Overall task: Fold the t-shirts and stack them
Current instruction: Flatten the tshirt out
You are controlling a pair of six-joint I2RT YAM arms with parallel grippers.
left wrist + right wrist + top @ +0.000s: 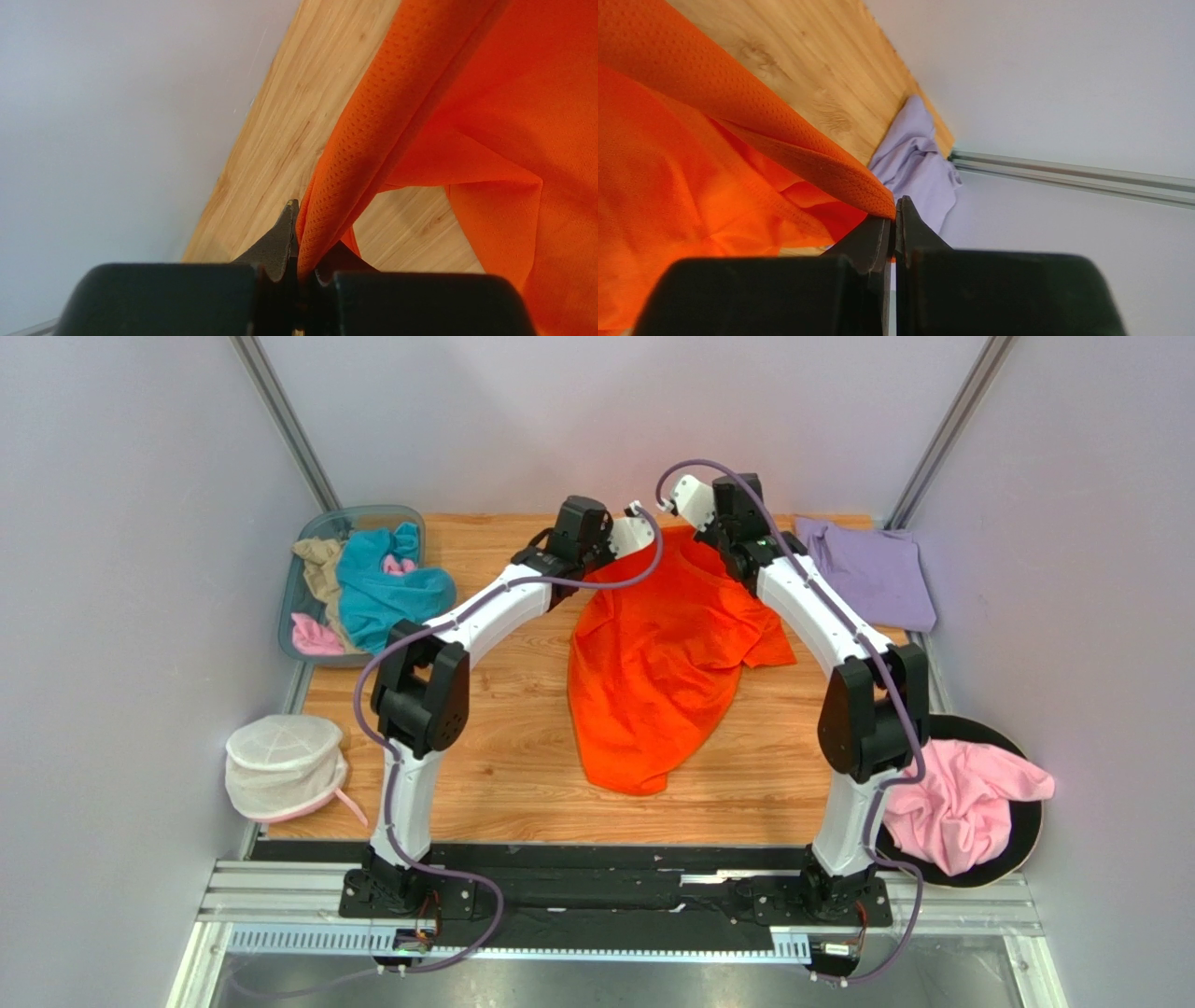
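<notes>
Your orange t-shirt (657,672) is held up by its far edge at two points close together. It drapes toward you onto the bench (477,756), and its near end lies in a rounded, creased lobe at mid-bench. The cloth is a bright, fine dimpled knit (both wrist views show the texture plainly), and one sleeve flops out to the right.

Your left hand (298,241) is clamped on a rolled ridge of that cloth. Your right hand (894,220) is clamped on a band of its edge, jaws tight on the fabric. Both hands are at the far middle of the bench, near each other.

To the right, the lavender t-shirt (870,571) lies in the far right corner, just beside your right arm and near the orange sleeve. At far left, a bin (351,515) holds a teal t-shirt (386,591) and a tan t-shirt (320,567). Bare wood shows left of the orange shirt and along the near edge. Off the bench, a pink t-shirt (968,801) lies on a black disc (1028,833) at near right, and a white mesh pouch (285,763) sits at near left.
</notes>
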